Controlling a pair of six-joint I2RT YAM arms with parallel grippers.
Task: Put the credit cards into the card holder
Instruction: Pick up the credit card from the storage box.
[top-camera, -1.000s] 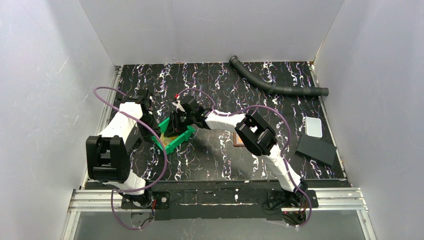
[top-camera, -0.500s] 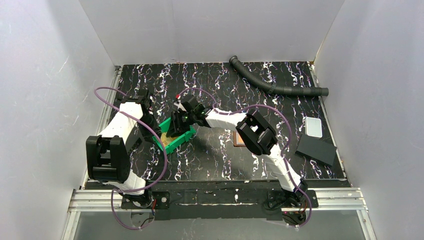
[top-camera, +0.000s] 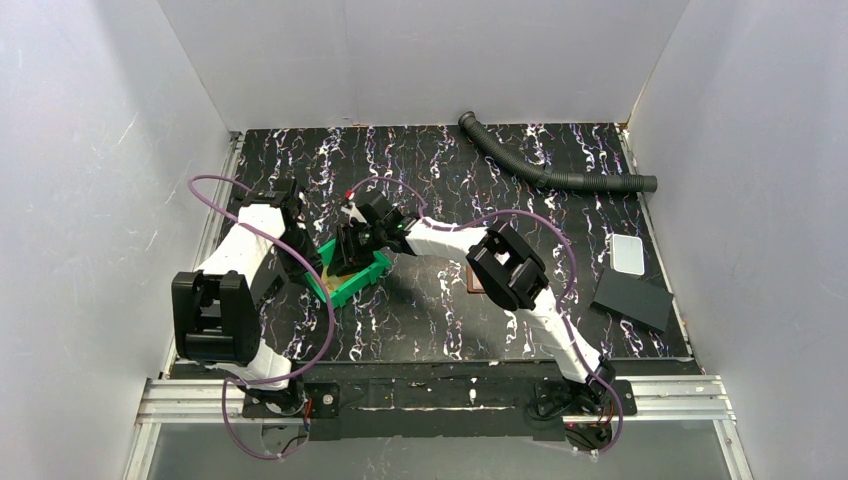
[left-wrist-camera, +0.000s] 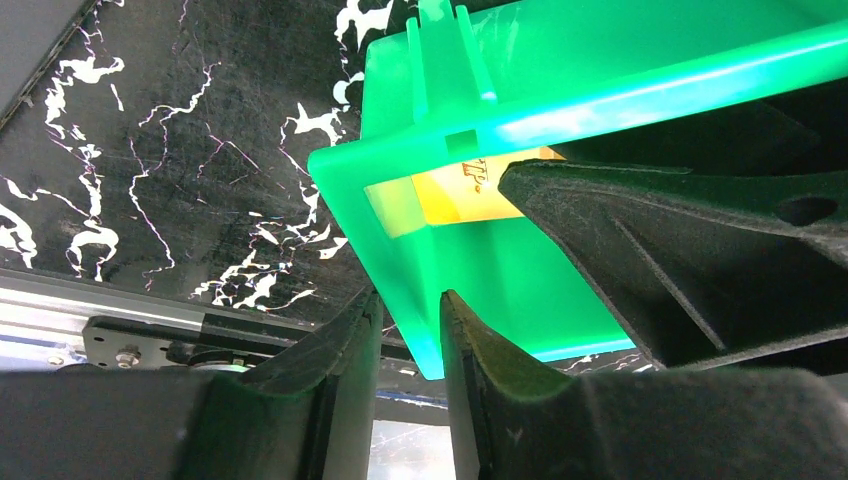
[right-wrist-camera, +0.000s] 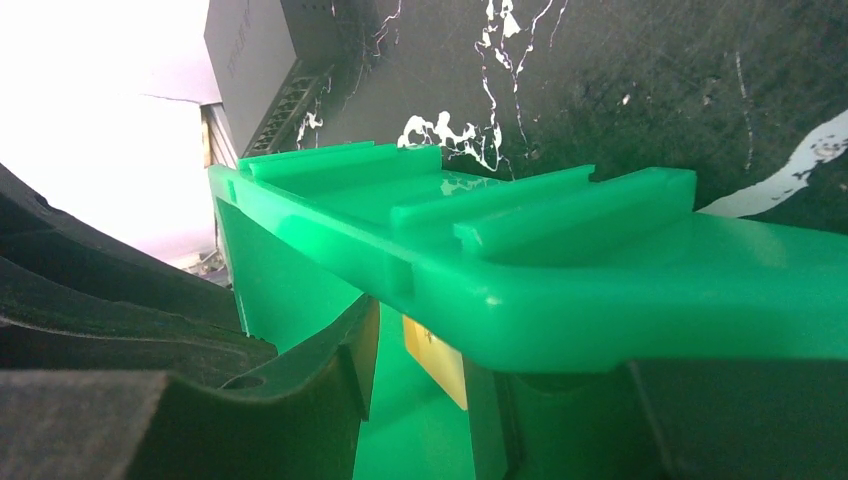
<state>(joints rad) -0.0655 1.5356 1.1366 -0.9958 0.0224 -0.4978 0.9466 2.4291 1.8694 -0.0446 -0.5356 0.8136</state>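
We see a yellowish credit card (right-wrist-camera: 435, 358) lying flat on the floor of the green bin (top-camera: 352, 290). From the left wrist it shows as a yellow patch with dark print just below the bin's rim (left-wrist-camera: 470, 190). How many cards lie there we cannot tell.

The right gripper (right-wrist-camera: 422, 348) reaches down into the bin from about 1 o'clock. Its jaws are apart and the card sits in the gap, close to one finger. A strip of green floor shows between the card and the other finger, so nothing is pinched.

The left gripper (left-wrist-camera: 410, 322) is at the bin's 9 o'clock corner, its jaws closed on the bin's wall, one finger (left-wrist-camera: 350, 350) outside and one inside.

The brown card holder (top-camera: 477, 280) lies on the worktop (top-camera: 430, 325) at 3 o'clock from the bin, well apart from both grippers and half hidden by the right arm's elbow. Farther out at 3 o'clock are a pale plate (top-camera: 627, 253) and a black sheet (top-camera: 632, 298).
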